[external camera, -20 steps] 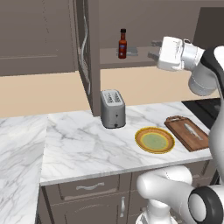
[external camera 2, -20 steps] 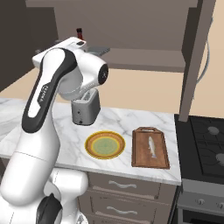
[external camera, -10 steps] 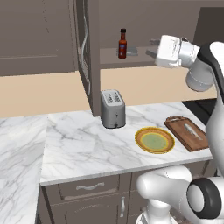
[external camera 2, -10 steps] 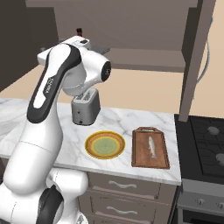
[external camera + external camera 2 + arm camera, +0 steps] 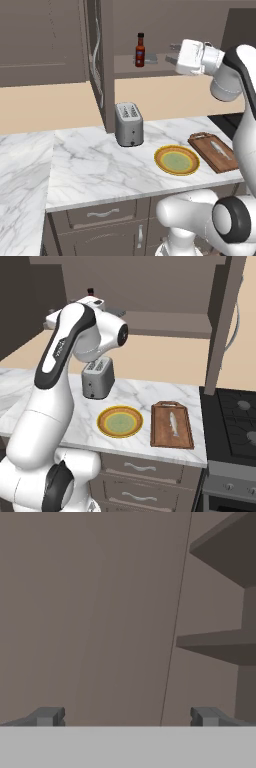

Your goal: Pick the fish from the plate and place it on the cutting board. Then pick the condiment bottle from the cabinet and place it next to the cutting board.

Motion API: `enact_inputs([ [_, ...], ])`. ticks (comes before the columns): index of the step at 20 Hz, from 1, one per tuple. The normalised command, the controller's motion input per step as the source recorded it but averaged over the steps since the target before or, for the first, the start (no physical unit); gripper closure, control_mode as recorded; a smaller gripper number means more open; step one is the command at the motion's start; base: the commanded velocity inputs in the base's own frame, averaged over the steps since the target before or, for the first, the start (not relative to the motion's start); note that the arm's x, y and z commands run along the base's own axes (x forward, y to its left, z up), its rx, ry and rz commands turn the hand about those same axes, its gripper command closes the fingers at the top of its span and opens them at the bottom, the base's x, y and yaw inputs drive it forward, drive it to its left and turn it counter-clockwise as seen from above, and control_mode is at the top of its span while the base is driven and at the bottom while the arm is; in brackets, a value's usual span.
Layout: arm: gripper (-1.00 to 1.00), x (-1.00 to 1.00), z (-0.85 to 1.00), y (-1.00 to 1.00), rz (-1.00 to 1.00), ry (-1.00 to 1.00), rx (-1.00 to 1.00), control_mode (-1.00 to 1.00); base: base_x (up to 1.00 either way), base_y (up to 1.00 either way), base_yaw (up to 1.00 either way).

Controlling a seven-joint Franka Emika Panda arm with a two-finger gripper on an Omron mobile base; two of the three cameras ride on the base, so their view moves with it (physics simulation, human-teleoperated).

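The fish (image 5: 218,148) (image 5: 173,423) lies on the cutting board (image 5: 204,146) (image 5: 162,432), at the right of the counter. Left of the board sits the plate (image 5: 160,153) (image 5: 103,421), with nothing on it. The condiment bottle (image 5: 140,50) stands upright on the cabinet (image 5: 98,65) shelf; from the right, its red cap (image 5: 91,291) peeks over my arm. My gripper (image 5: 171,53) (image 5: 125,717) hangs open at shelf height, to the right of the bottle and apart from it, holding nothing. It faces the cabinet's inner wall.
A silver toaster (image 5: 129,124) (image 5: 97,378) stands on the marble counter below the cabinet's open door. A black stove (image 5: 235,416) borders the counter on the right. A tall cabinet side panel (image 5: 220,326) rises right of the shelf.
The hand has edged up and left along the shelf, a little closer to the bottle. The jaws have stayed open.
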Motion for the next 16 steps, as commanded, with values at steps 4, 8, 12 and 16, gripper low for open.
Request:
enact_inputs([
  [4, -1.0, 0.12, 0.0, 0.0, 0.0, 0.0, 0.0, -1.0, 0.0, 0.0, 0.0],
  [8, -1.0, 0.13, 0.0, 0.0, 0.0, 0.0, 0.0, -1.0, 0.0, 0.0, 0.0],
  [12, -1.0, 0.16, 0.0, -0.03, 0.0, 0.0, 0.0, -1.0, 0.0, 0.0, 0.0],
  [16, -1.0, 0.16, 0.0, -0.12, -0.01, 0.0, 0.0, -1.0, 0.0, 0.0, 0.0],
])
